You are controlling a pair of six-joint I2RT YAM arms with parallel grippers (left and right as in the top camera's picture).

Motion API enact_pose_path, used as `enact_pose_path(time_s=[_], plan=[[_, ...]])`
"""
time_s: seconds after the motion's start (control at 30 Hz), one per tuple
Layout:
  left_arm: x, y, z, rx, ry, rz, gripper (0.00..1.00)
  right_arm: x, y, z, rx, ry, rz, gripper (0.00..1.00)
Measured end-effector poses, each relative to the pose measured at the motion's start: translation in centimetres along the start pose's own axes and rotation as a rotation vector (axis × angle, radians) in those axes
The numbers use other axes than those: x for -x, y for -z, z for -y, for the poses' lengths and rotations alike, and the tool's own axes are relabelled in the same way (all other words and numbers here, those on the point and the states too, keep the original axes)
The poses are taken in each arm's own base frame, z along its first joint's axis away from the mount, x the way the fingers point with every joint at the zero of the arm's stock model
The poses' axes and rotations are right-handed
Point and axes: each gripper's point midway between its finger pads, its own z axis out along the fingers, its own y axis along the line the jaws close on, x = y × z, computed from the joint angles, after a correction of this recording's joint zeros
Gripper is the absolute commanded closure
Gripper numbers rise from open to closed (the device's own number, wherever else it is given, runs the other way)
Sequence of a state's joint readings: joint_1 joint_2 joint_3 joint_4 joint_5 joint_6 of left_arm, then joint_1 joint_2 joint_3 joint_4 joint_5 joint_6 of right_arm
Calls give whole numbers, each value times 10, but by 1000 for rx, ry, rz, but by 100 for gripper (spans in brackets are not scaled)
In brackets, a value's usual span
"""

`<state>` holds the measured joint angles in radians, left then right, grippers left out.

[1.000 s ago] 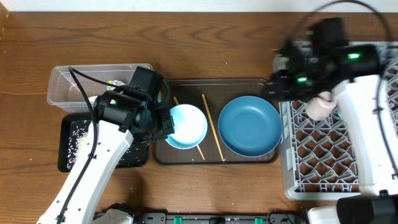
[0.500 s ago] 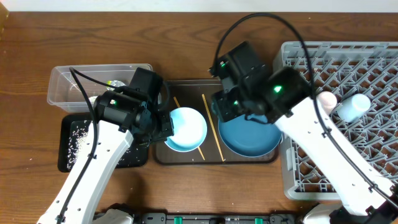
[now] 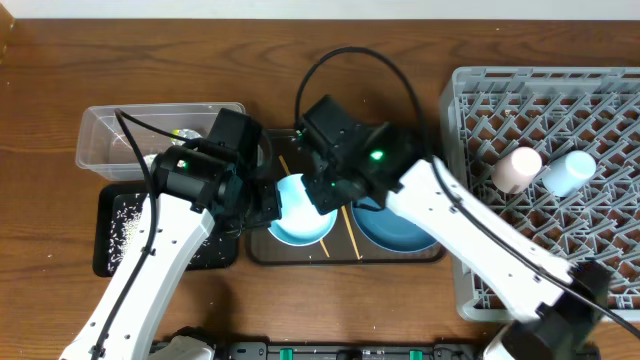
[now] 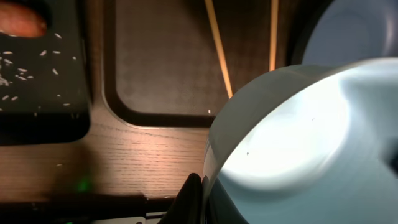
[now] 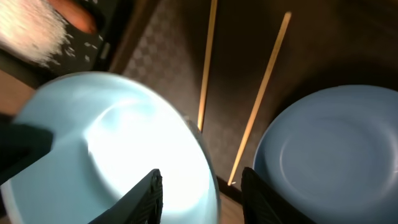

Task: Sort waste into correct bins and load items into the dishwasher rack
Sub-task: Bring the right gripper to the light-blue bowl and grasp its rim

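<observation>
Blue plate [image 3: 392,232] mostly beneath right arm [image 3: 470,240]

Setting: robotics lab bench staged as a kitchen clear-up. Bare wood-grain table [image 3: 380,60]; two white arms [image 3: 150,260] with exposed cabling; grey dishwasher rack [image 3: 600,120] right of the right gripper [image 3: 322,195]; brown serving tray [image 3: 390,131] beneath it.

Right gripper [image 5: 208,199]: bowl [image 5: 124,143] rim sits between its part-open jaws, and the bowl wall fills the room under its left finger. Plate [image 5: 329,149] blocks the space below and beyond the right finger. Straight ahead, two chopsticks [image 5: 207,62] lie flat on the tray [image 5: 174,37], with a bare strip between them that's passable. Left gripper [image 3: 262,205] clamps the opposite rim, closing that side. Beyond it, away from the bowl, black tray [image 3: 120,230] and tub [image 3: 100,140] sit just beside each other.
</observation>
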<state>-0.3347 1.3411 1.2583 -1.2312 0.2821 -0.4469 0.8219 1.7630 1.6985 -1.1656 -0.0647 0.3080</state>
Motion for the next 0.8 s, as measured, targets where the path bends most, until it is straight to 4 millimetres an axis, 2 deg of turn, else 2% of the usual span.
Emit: enact_pose_path(time_s=[0.17,0.43,0.5,0.6,0.8], plan=[[-1,0,1,-7,-7,-3,94,-4,-18,0,-17,4,-45,62],[0,0,0,0,-10,1,94,-2,-20,6,-51,5,-36,62],[0,0,0,0,-10,1,94,-2,-20,6,-55,7,-34,67],[0,0,0,0,-10,1,94,-1,-20,7,-62,9,-32,81],[0,0,-1,4,-10,3,94,0,-20,8,-66,10,-28,82]])
